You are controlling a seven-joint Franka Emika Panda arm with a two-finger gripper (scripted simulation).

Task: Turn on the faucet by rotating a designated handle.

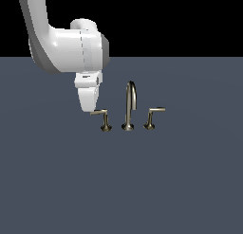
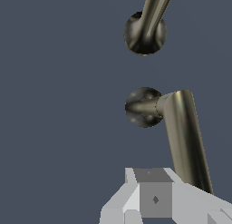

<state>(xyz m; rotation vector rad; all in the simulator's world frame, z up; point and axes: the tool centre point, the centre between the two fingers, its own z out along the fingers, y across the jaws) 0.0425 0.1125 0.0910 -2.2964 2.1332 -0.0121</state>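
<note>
Gripper (image 1: 91,105) low at lever tip of designated handle (image 1: 102,115), looks touching; finger gap can't tell | no writing seen | faucet (image 1: 128,110) mid-floor, handle on exterior view's left of spout (image 1: 130,103), other lever (image 1: 153,115) beyond | wrist view: lever (image 2: 183,137) runs to fingers (image 2: 154,198) | grey floor (image 1: 121,190) wide around.

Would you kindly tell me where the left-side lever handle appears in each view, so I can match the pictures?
Exterior view: the designated handle stands left of the gooseneck spout, its lever tip beside the gripper.
Wrist view: the handle fills the centre-right, its lever reaching the gripper.
Shared landmark: the spout's base, beside the handle's base.
</note>
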